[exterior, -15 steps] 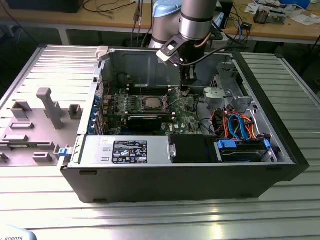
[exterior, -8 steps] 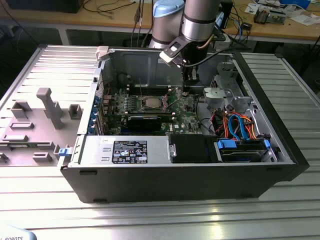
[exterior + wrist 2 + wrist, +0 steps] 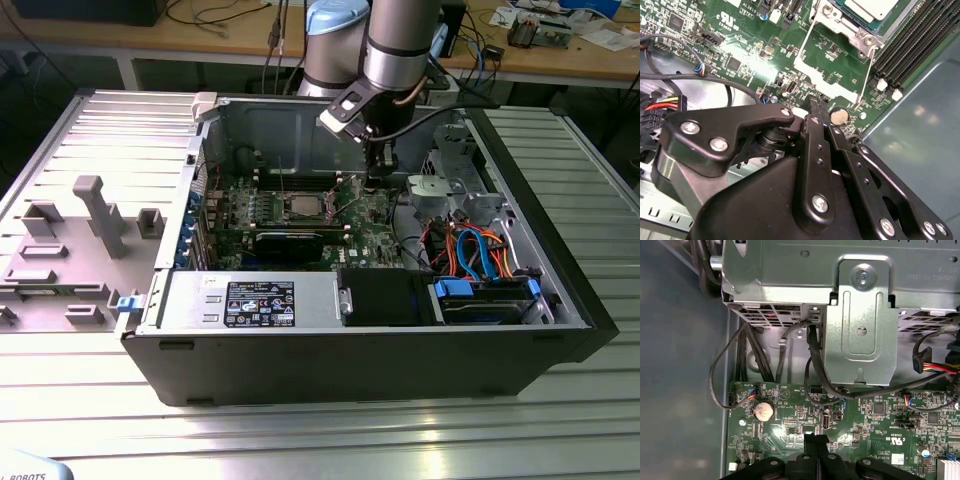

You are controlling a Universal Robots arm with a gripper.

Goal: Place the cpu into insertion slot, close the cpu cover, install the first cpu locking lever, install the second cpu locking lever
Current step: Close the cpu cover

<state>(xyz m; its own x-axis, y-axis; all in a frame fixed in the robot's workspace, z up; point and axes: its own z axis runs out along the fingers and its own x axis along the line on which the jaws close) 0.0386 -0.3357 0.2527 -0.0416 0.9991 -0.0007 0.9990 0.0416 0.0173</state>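
In the exterior view the cpu [image 3: 305, 207], a silver-grey square, lies in the insertion slot [image 3: 287, 208] on the green board inside the open case. The second wrist view shows the cpu [image 3: 872, 7] seated in the slot's metal rim [image 3: 860, 32]. The cpu cover [image 3: 807, 62], a thin silvery frame, is swung open beside it, with green board showing through its opening. My gripper [image 3: 381, 170] hangs over the board on the exterior view's right of the slot. Its black fingers are shut with nothing between them [image 3: 813, 104] [image 3: 816, 440], close to a round coin battery [image 3: 839, 116] [image 3: 763, 411].
Long black memory slots [image 3: 910, 45] run past the slot. A grey metal drive cage [image 3: 860, 315] and black cables [image 3: 815, 365] stand beyond the gripper. The power supply [image 3: 250, 300] and blue-cabled drives [image 3: 480, 290] fill the case front. A grey fixture tray [image 3: 80, 240] lies outside.
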